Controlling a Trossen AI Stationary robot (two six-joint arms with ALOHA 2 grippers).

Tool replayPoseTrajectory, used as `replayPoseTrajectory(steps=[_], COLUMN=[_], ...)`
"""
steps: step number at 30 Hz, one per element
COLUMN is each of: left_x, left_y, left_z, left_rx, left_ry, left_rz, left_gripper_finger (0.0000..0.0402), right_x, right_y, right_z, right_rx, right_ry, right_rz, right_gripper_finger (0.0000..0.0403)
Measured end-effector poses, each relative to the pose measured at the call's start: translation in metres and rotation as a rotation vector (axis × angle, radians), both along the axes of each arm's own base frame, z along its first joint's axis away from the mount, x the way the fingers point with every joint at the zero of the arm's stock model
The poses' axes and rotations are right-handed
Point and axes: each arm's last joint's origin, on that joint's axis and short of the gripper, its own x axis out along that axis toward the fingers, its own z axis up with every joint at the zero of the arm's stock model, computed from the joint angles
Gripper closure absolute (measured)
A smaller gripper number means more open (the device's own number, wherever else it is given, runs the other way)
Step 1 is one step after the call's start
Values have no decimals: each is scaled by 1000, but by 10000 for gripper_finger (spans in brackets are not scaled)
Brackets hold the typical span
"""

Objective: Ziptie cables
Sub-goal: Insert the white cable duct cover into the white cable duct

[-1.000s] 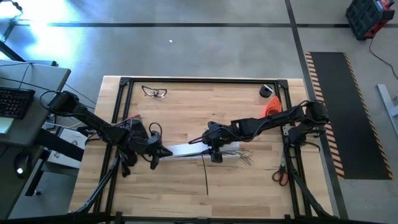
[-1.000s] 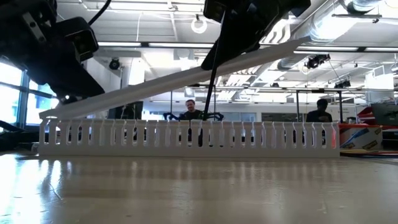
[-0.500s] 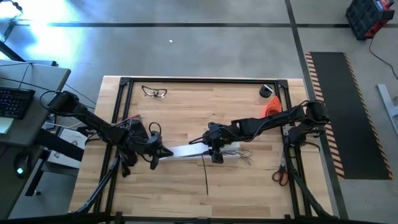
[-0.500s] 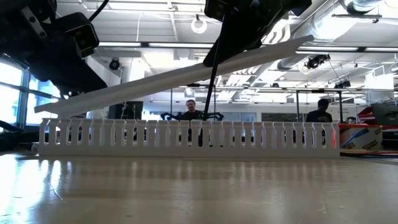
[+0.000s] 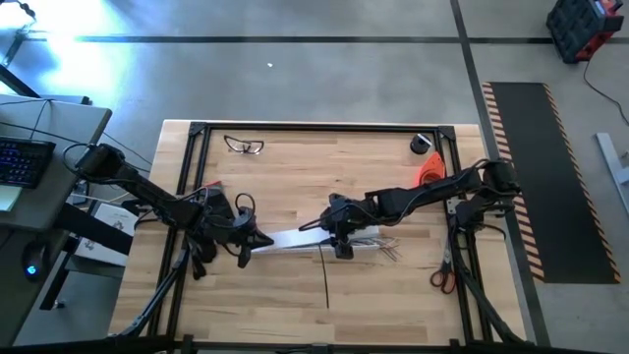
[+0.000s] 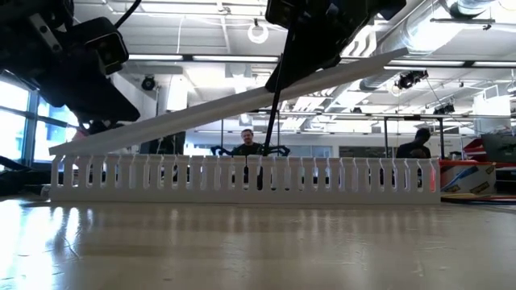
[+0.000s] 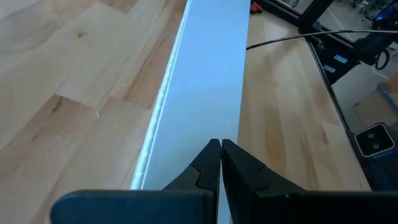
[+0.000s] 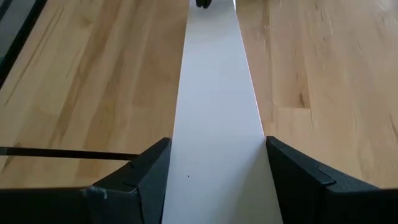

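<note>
Since a second ago we see almost nothing changed from above; at table height the left end of the white channel cover rose a touch half a second back and has settled down again, so it slopes as it did, low at the left and high at the right, above the slotted white cable channel standing on the wooden table.

Our left gripper is shut empty over the cover's left end; in its wrist view the two dark fingers meet with no gap over the white strip. Our right gripper grasps the cover farther along, its fingers pressed to the two long edges with the white surface between them.

The cables lie on the table just right of the right gripper, their thin ends fanned out toward the right. The ziptie sticks up in the air from the channel, running from beneath the right gripper toward the near edge; it also shows as a dark line in the right wrist view.

Safety glasses lie near the far left corner, scissors by the right frame rail.
</note>
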Motion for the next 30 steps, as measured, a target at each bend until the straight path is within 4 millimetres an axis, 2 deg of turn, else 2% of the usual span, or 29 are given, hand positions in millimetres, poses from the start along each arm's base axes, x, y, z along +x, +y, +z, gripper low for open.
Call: replayPoseTrajectory(steps=[3,6,10,13,15,19,23,27,30], left_x=[0,-2,-5,-16,-25,-43,-54,-57,-58], left_y=[0,-1,-3,-1,1,4,-5,-14,-17], left_z=[0,3,31,51,57,41,12,-11,-23], left_rx=[15,5,-18,50,102,113,35,-52,-52], left_ry=[-1,-5,-19,55,140,342,466,441,411], left_rz=[-9,-77,-192,-216,-187,-112,-154,-171,-176], left_gripper_finger=[401,396,375,364,363,358,324,273,250], right_x=[0,-4,-12,-19,-23,-26,-26,-26,-26], right_y=[2,4,-4,-13,-16,-22,-24,-29,-29], right_z=[0,9,23,23,24,26,28,27,28], right_rx=[-41,-102,-136,-186,-212,-241,-265,-262,-262], right_ry=[-8,-40,-51,8,27,49,40,42,42], right_rz=[9,-1,-65,-136,-170,-200,-213,-224,-226], right_gripper_finger=[198,198,198,198,198,198,198,198,198])
